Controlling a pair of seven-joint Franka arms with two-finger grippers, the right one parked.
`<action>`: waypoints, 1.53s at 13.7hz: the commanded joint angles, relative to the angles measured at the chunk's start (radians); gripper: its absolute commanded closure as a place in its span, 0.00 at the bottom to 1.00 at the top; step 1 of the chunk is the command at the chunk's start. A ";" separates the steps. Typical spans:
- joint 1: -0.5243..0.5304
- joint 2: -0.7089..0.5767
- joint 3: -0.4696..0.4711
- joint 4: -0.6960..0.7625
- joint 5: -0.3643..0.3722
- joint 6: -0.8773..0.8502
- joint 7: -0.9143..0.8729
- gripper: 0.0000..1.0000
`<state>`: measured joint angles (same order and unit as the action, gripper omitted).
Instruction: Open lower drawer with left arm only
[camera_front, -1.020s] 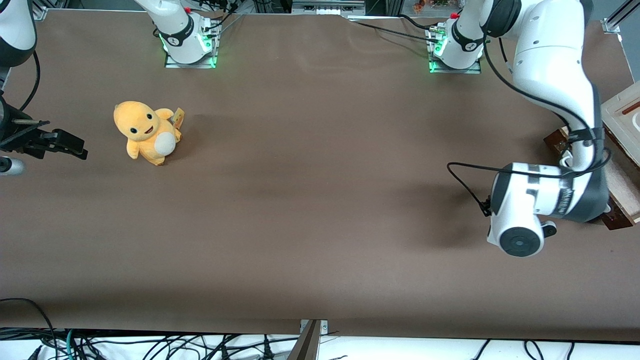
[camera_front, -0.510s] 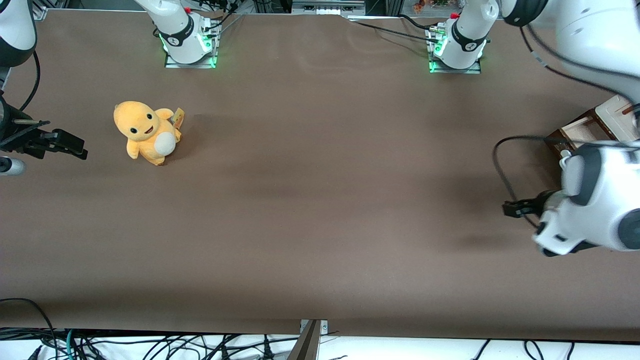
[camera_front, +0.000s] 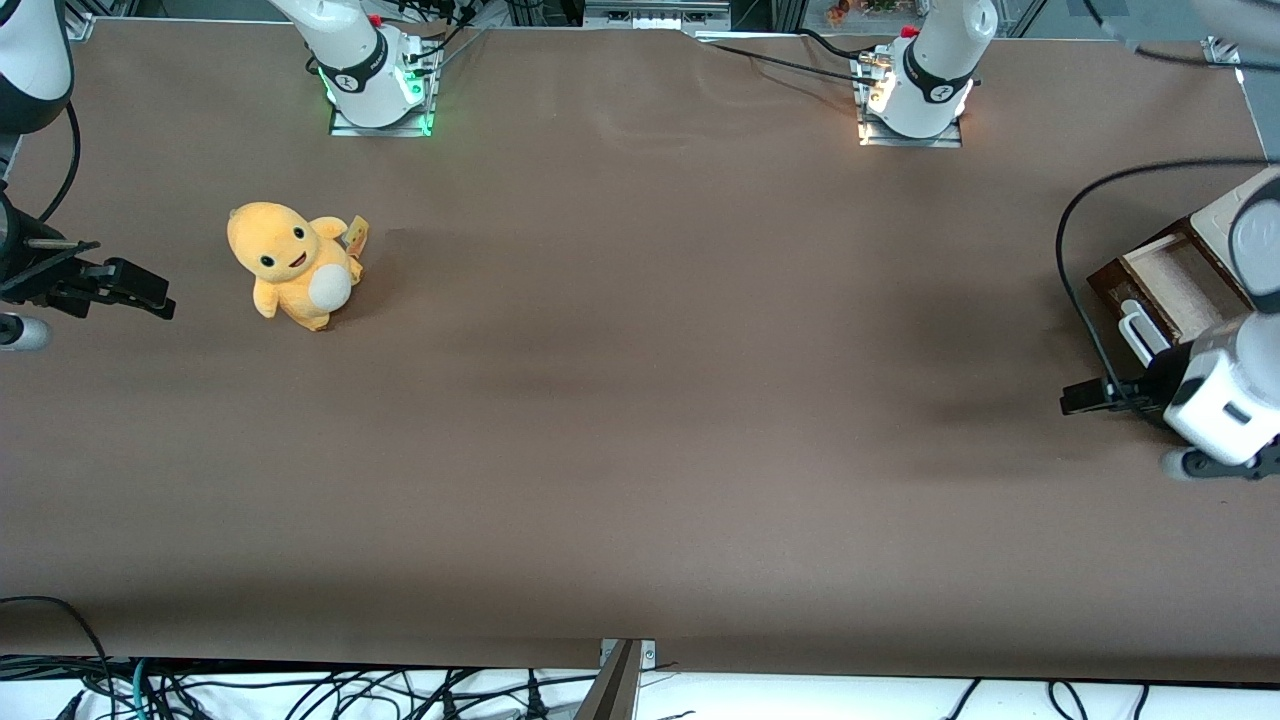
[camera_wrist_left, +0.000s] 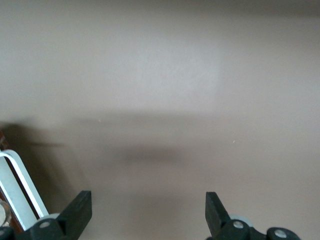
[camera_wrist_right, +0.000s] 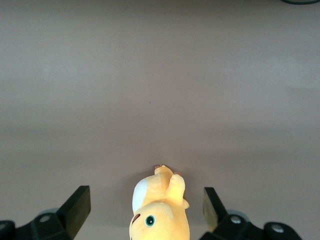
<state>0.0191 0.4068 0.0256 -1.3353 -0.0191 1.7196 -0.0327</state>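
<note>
The lower drawer (camera_front: 1183, 279) stands pulled out at the working arm's end of the table, showing its pale beige inside. Its dark brown front carries a long white handle (camera_front: 1136, 333), also seen in the left wrist view as a white handle (camera_wrist_left: 19, 188). The left arm (camera_front: 1222, 388) hangs just nearer the front camera than the drawer. Its black gripper (camera_front: 1078, 397) is a little way from the handle, not touching it. In the wrist view the gripper (camera_wrist_left: 148, 206) is open, with only bare table between the fingers.
A yellow plush toy (camera_front: 293, 264) sits toward the parked arm's end of the table, also visible as the plush toy (camera_wrist_right: 160, 210). The cream cabinet top (camera_front: 1218, 216) rises above the drawer. Two arm bases (camera_front: 912, 95) stand along the table's back edge.
The left arm has swung off the drawer toward the table's end and nearer the front camera, uncovering the drawer's open inside. The light at its base went from green to white.
</note>
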 joint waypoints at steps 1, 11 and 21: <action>-0.001 -0.193 0.005 -0.235 -0.030 0.101 0.033 0.00; 0.002 -0.378 -0.053 -0.258 -0.013 -0.078 0.118 0.00; 0.002 -0.396 -0.053 -0.309 0.034 -0.078 0.143 0.00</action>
<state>0.0237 0.0379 -0.0250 -1.6116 -0.0086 1.6380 0.1242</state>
